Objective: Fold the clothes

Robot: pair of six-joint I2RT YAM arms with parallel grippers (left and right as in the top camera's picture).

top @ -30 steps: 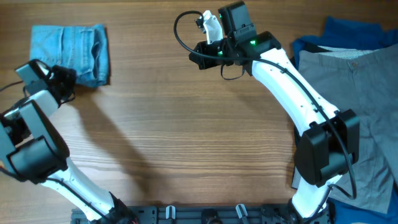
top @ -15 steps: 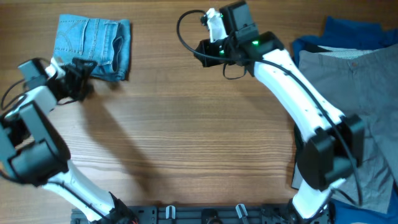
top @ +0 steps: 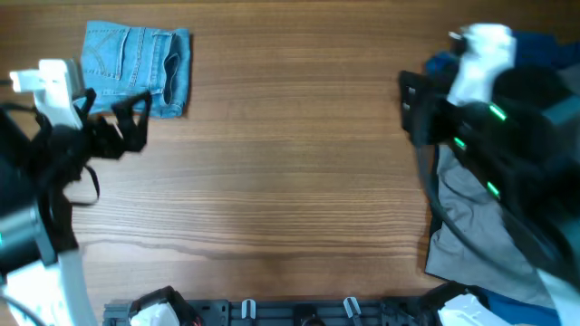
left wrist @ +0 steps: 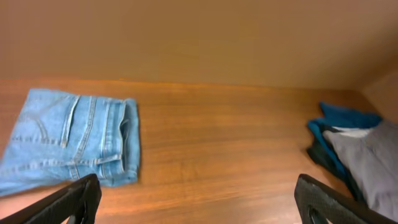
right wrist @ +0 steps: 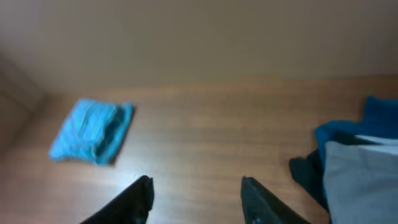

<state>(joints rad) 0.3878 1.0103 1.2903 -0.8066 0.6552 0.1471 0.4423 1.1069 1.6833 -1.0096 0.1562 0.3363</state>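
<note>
The folded jeans (top: pixel 136 71) have slid rightward along the far edge of the bench (top: pixel 290 181), and the left gripper (left wrist: pixel 198 186) has drawn back off them. The right gripper (right wrist: pixel 196 186) has swung from far centre to above the grey trousers (top: pixel 458 226)

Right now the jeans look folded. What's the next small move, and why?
Probably lower the right gripper toward the grey trousers. The jeans lie folded at the far-left corner, with no gripper on them. The right gripper is open and empty, and the trousers lie unfolded over a blue garment on that arm's side. The middle of the table is bare for spreading them.
</note>
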